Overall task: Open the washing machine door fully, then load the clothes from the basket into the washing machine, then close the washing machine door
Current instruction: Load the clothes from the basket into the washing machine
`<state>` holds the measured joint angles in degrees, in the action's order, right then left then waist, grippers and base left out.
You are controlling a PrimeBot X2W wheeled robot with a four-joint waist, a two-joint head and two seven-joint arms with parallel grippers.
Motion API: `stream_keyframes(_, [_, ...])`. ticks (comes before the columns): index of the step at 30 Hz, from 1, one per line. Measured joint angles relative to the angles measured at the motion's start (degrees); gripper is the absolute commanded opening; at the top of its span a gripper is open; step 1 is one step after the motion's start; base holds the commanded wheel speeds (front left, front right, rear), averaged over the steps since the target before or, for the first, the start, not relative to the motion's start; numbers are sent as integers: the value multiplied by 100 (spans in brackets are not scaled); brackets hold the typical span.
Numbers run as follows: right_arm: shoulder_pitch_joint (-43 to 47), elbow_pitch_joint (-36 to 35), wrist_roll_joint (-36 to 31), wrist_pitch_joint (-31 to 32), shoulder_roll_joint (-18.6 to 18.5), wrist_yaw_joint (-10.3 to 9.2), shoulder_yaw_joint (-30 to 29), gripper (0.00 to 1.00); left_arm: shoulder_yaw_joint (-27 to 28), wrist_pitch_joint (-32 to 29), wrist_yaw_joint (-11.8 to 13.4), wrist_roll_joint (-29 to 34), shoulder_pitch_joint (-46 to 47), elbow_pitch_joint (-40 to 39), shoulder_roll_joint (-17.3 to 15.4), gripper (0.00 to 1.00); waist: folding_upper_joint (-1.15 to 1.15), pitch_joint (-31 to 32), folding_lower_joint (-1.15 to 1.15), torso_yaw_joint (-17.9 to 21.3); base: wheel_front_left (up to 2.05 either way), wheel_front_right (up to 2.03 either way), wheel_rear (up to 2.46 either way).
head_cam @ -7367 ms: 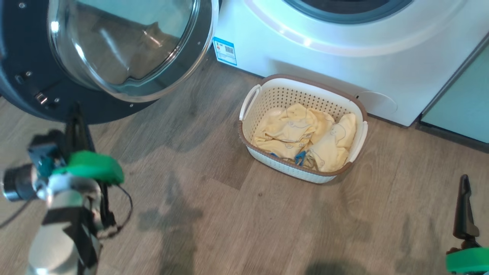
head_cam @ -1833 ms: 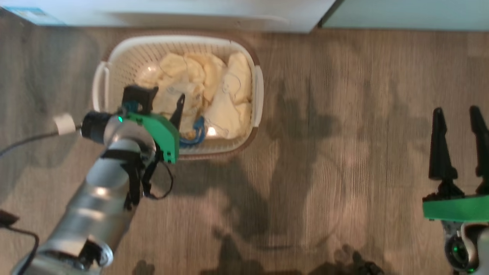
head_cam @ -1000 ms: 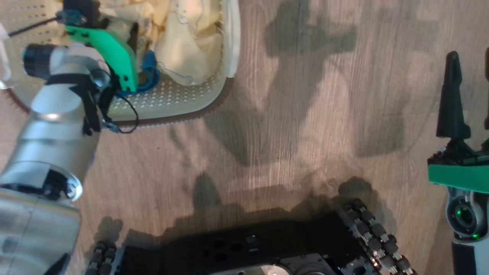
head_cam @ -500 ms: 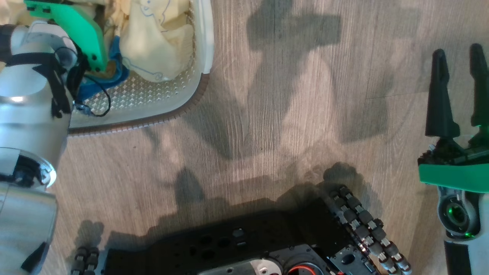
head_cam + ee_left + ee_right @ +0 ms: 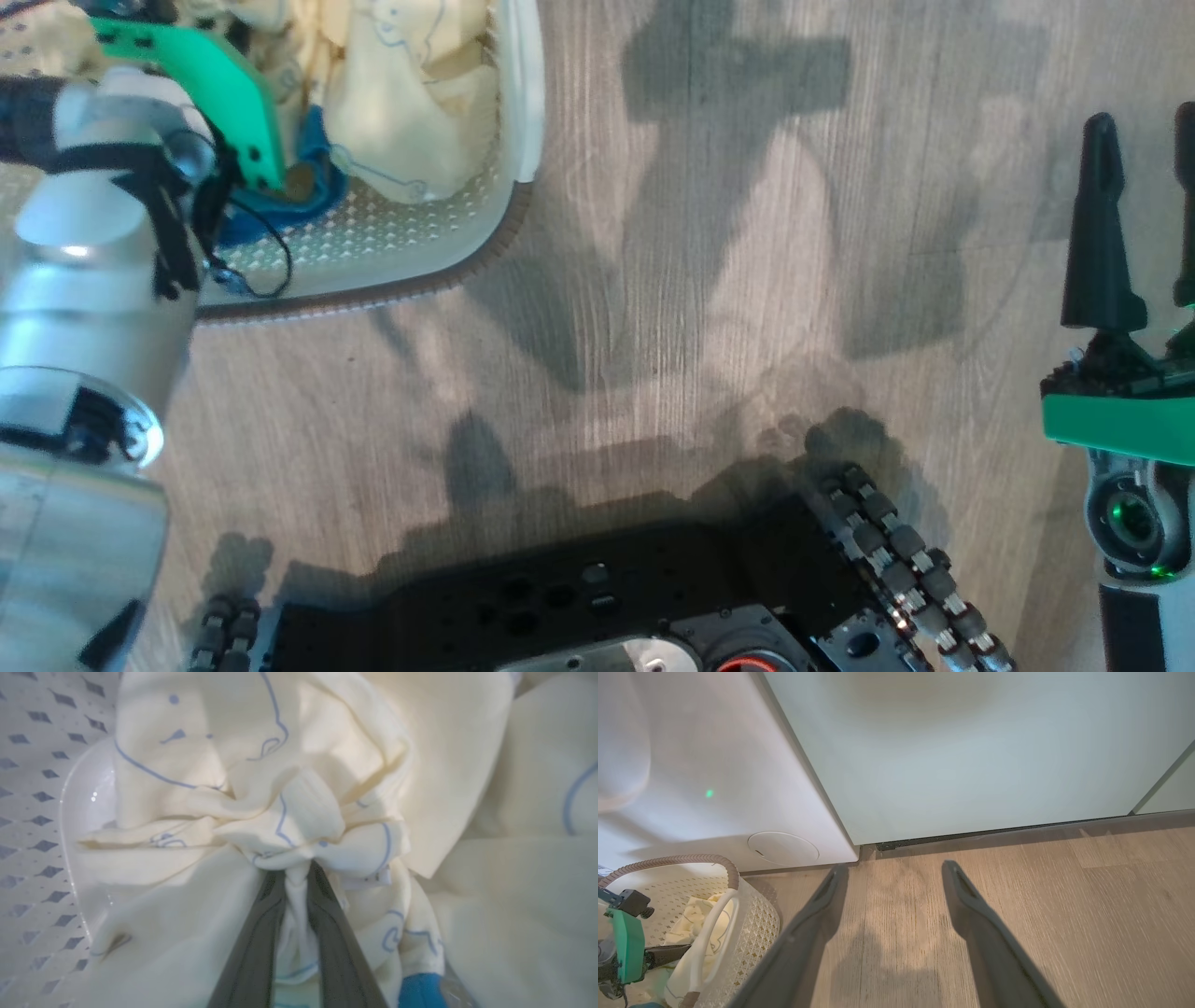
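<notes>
Left wrist view: left gripper (image 5: 297, 871) pinches pale yellow bear-print clothes (image 5: 289, 816) in cream perforated plastic basket (image 5: 32, 788); right gripper (image 5: 895, 867) gapes.

The floor (image 5: 709, 308) is grey-brown wood-look planking crossed by soft shadows. A cream basket (image 5: 420, 229) with a brown rim sits on it, just in front of the white washing machine (image 5: 714, 765), which stands against a pale green cabinet (image 5: 971, 756). The robot's black wheeled base (image 5: 607, 597) rests apart from the basket.
</notes>
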<state>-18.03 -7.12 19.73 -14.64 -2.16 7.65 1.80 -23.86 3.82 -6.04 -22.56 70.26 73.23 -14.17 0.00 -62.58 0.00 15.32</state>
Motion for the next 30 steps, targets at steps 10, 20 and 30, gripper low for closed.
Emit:
stream_keyframes(10, [1, -4, -120, 0, 0, 0, -144, 100, -1, 534, 24, -101, -227, 42, 249, 0, 0, 284, 0, -305, 0, 0, 0])
stream_keyframes(20, [28, 1, -297, 0, 0, 0, -365, 100, 18, 1004, 189, -189, -506, -49, 387, 0, 0, 809, 0, -573, 0, 0, 0])
stream_keyframes(30, [404, 43, -428, 1, -1, 0, -606, 100, 179, 1058, 527, -79, -1118, -1434, 389, 0, 0, 1476, -1, -815, 0, 0, 0])
